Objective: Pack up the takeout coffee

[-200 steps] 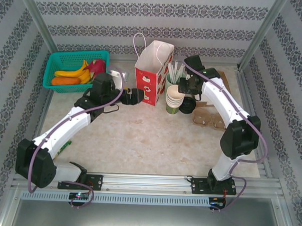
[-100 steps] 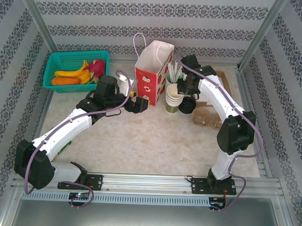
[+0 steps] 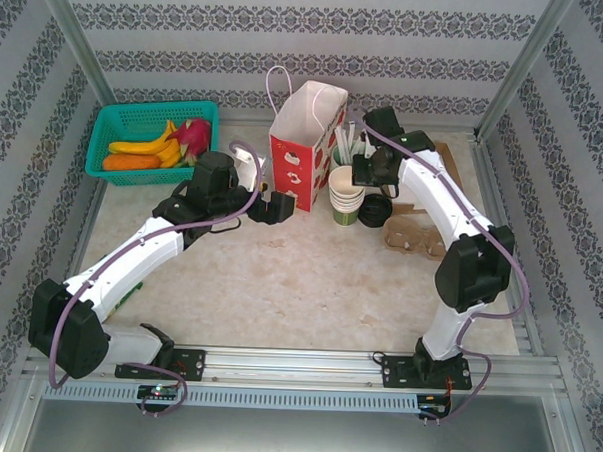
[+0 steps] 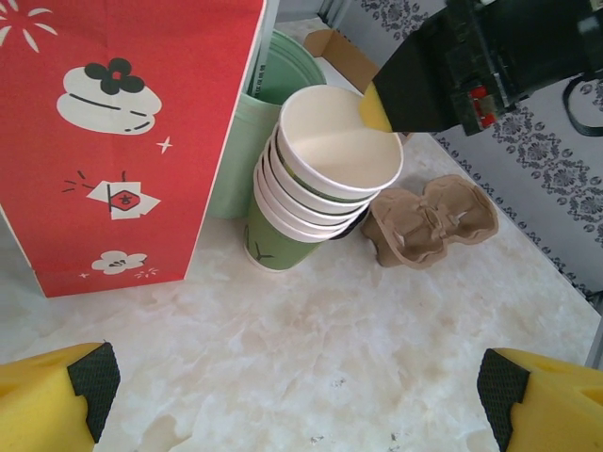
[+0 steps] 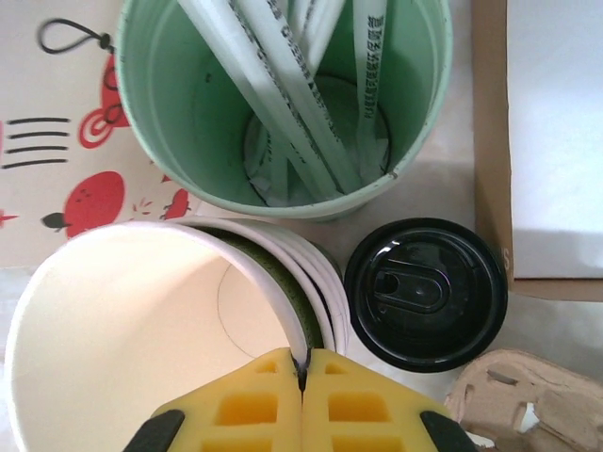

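Care is due: the right gripper (image 5: 302,377), pads clamped on the rim of the top cup (image 5: 141,320), should lift straight up so the stack (image 4: 297,202) does not tip onto the black lids lying just beside it, while the left gripper (image 4: 297,400) hangs with jaws wide apart by the bag (image 4: 132,122).

The top camera hangs high behind the arm bases (image 3: 415,369), which line the bottom of its frame, and looks down and forward over the whole table (image 3: 279,285) from some way off. The left wrist camera sits low and close, facing across the tabletop at the red paper bag (image 4: 122,141), upper left, and the stack of paper cups (image 4: 320,179), centre. The right wrist camera stares straight down on that same stack (near enough to read the print on the straws (image 5: 283,104)), with the black cup lids at right. All three share the stack and the cardboard carrier (image 4: 429,221).
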